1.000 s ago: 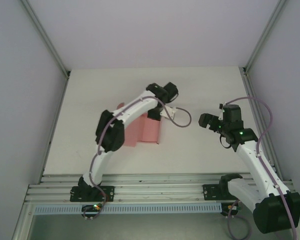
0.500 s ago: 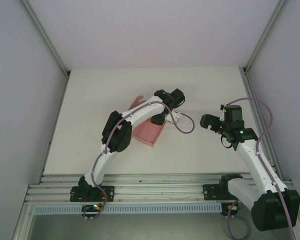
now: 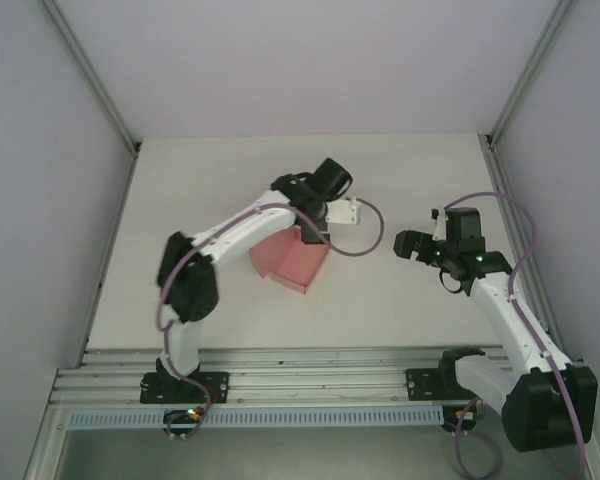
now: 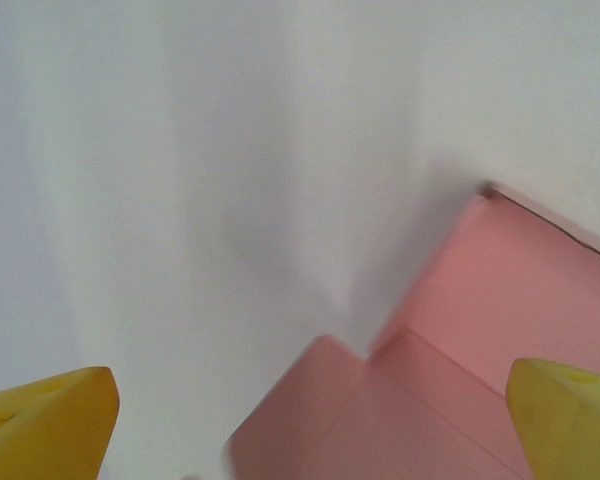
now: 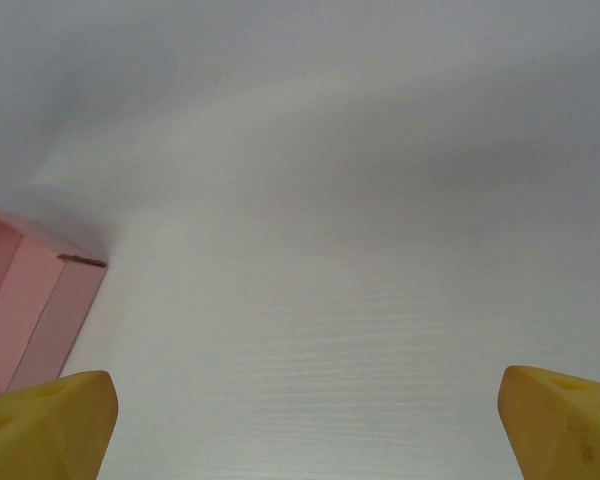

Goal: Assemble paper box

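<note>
Left gripper (image 4: 310, 415) has opened wide, releasing paper box (image 3: 290, 265) (pink); right gripper (image 5: 305, 420) gapes empty.

White tabletop (image 3: 380, 170) enclosed on three sides by plain pale walls (image 3: 300, 60), metal posts (image 3: 90, 75) at the back corners, slotted aluminium rails (image 3: 320, 385) along the near edge. Lighting seems soft and even.

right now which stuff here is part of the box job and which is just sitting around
Part of the job:
- pink paper box
- left claw, open, above the box
- right claw, open, apart from the box

Just there:
- table
- metal rail at the table's near edge
</note>
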